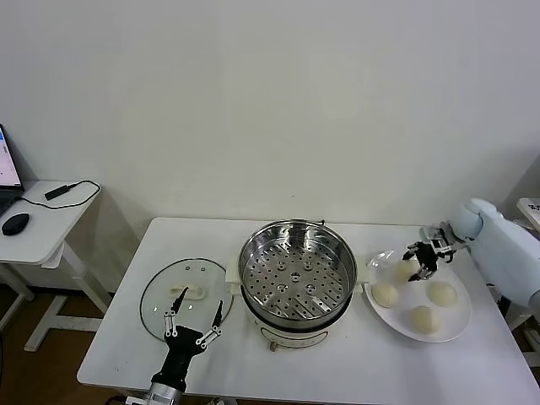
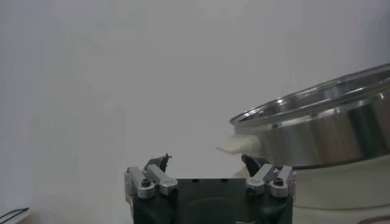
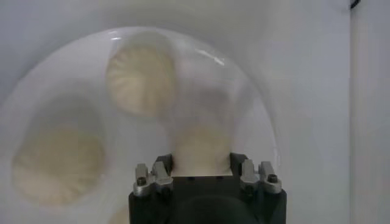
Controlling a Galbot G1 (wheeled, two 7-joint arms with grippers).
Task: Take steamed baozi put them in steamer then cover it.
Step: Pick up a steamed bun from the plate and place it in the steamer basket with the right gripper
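Observation:
The steamer (image 1: 295, 274) stands open at the table's middle, its perforated tray bare; it also shows in the left wrist view (image 2: 323, 131). Three baozi (image 1: 386, 294) (image 1: 441, 292) (image 1: 424, 318) lie on a white plate (image 1: 456, 325) to its right. My right gripper (image 1: 422, 257) is over the plate's far side, shut on the fourth baozi (image 3: 201, 143), which fills the gap between its fingers (image 3: 163, 167). I cannot tell whether this baozi is off the plate. My left gripper (image 1: 192, 325) (image 2: 206, 161) is open and empty, well above the glass lid (image 1: 173, 287).
The glass lid with its white handle (image 1: 190, 294) lies flat left of the steamer. A side table (image 1: 51, 228) with a mouse (image 1: 15, 224) and cable stands off to the far left. A wall runs behind the table.

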